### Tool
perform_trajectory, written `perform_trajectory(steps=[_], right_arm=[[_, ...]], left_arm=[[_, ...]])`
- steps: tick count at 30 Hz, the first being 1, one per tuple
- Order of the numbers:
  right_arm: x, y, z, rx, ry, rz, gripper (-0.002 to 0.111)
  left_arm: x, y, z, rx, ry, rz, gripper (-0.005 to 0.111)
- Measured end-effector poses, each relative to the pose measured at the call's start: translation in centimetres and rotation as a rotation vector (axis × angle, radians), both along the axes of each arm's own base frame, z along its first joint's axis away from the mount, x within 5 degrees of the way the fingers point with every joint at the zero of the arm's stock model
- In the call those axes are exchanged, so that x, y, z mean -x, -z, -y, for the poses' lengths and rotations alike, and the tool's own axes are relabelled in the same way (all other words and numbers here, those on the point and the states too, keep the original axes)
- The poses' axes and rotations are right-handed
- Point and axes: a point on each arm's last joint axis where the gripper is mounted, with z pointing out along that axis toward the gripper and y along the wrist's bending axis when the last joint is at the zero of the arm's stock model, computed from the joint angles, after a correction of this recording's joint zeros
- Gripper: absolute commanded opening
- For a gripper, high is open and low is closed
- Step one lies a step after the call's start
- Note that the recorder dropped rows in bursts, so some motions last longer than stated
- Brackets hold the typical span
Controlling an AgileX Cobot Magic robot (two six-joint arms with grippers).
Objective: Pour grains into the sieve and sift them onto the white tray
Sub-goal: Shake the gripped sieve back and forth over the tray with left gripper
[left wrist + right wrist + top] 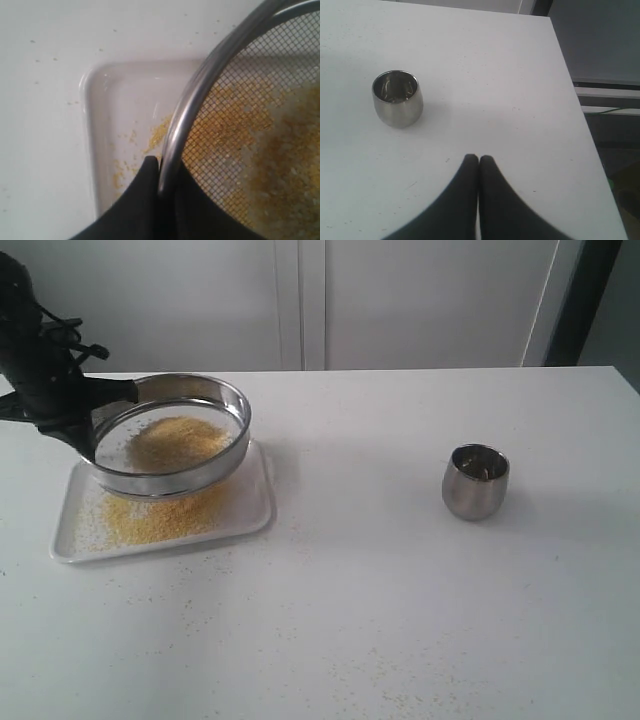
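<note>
Grains (pixel 178 443) lie in the sieve (pixel 180 483), whose rim the left claw (pixel 165 172) pinches above the white tray (pixel 252 506) (more heaped there); right claw (pixel 478 161) pressed together near steel cup (pixel 397 102).

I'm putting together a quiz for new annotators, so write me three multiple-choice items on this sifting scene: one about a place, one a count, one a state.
1. Where is the sieve? A. on the floor B. held over the white tray C. in a cupboard
2. Counting the steel cup, how many cups stand on the table? A. one B. two C. three
3. What state is the right gripper in? A. wide open B. shut on a spoon C. shut, empty
Answers: 1 B, the left gripper grips its rim above the tray, where grains lie; 2 A, only one cup shows in any view; 3 C, its jaws meet with nothing between them.
</note>
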Motion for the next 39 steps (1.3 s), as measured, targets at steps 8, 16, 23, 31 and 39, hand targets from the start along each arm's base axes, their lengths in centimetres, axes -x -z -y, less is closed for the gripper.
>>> perform_trajectory(steps=[8, 16, 23, 31, 39], right_arm=[[0.0, 0.0, 0.0, 0.000, 0.000, 0.000, 0.000], [0.0, 0.0, 0.0, 0.000, 0.000, 0.000, 0.000], [0.0, 0.0, 0.0, 0.000, 0.000, 0.002, 0.000], [0.0, 0.0, 0.0, 0.000, 0.000, 0.002, 0.000], [0.0, 0.0, 0.0, 0.000, 0.000, 0.002, 0.000]], left_arm=[[0.3, 0.4, -3.3, -0.036, -0.018, -0.075, 0.000], [0.6, 1.3, -2.5, 0.092, -0.027, -0.087, 0.000], [1.0, 2.6, -1.6, 0.106, 0.009, -0.078, 0.000], [1.5, 2.7, -4.2, 0.016, -0.022, -0.058, 0.000], [1.7, 2.4, -2.4, 0.014, -0.017, -0.070, 0.000]])
